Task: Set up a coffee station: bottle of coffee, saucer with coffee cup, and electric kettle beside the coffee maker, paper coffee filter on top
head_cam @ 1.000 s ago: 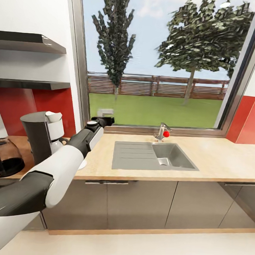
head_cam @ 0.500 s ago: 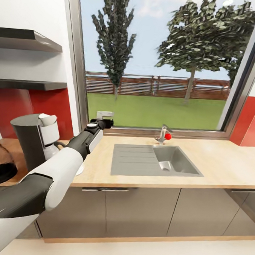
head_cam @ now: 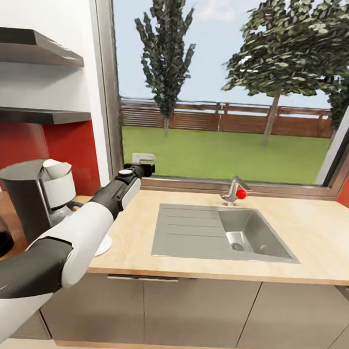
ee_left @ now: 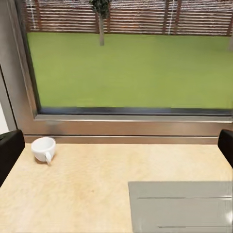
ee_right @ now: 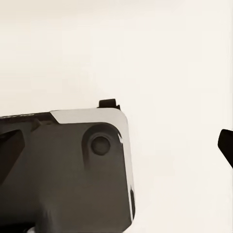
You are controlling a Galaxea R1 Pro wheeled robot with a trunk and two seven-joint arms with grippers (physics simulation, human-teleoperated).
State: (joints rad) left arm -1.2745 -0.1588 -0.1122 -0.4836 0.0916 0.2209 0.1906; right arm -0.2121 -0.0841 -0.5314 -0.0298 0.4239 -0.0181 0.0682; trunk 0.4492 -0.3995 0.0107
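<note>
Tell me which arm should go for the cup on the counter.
Left, probably. Its open gripper already faces the cup, which stands free on the counter by the window. The right gripper looks at a blank pale surface.

No legible text or labels, seemingly.

Place: home kitchen
Evidence: inset steel sink (head_cam: 223, 233) with tap (head_cam: 234, 191), light-wood countertop (head_cam: 315, 235), coffee maker (head_cam: 31, 194), garden window (head_cam: 226, 84)
</note>
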